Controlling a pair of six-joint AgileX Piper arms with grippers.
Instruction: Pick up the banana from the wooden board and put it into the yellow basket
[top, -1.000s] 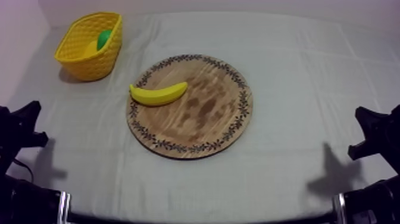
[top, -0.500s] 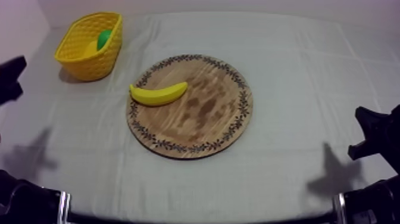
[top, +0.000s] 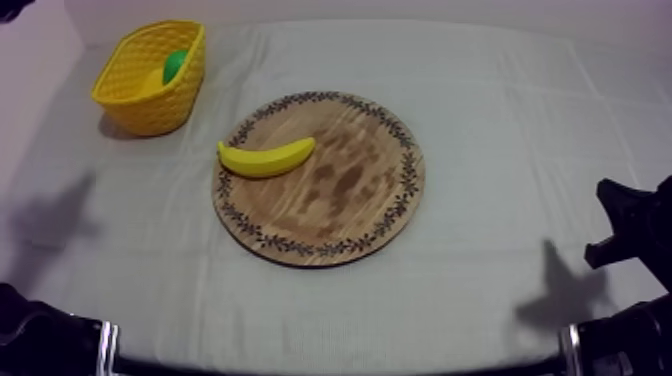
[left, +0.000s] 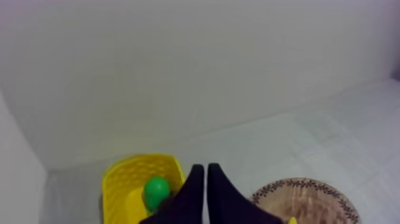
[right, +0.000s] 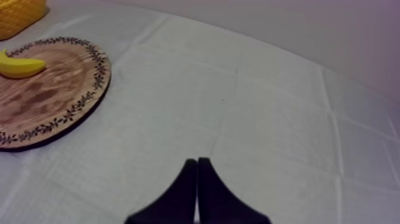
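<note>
A yellow banana (top: 266, 157) lies on the left part of the round wooden board (top: 340, 215) with the patterned rim. The yellow basket (top: 135, 95) stands at the far left, apart from the board. My left gripper (left: 205, 168) is shut on nothing, its fingers together as a narrow wedge, raised high and looking down on the basket (left: 119, 184) and the board's edge (left: 303, 199). My right gripper (right: 197, 161) is also shut on nothing and rests low at the right side (top: 620, 225), far from the banana (right: 19, 67) and the board (right: 47, 95).
A green toy fruit (top: 175, 65) lies inside the basket, also seen just beside my left fingers (left: 156, 192). A black part of my left arm (top: 12, 8) sits at the upper left corner. Grey-white cloth (top: 520, 120) spreads wide to the right of the board.
My left arm has risen from the lower left side toward the upper left corner of the top view, and its shadow has shifted on the cloth. The right arm, banana and basket have not moved.
</note>
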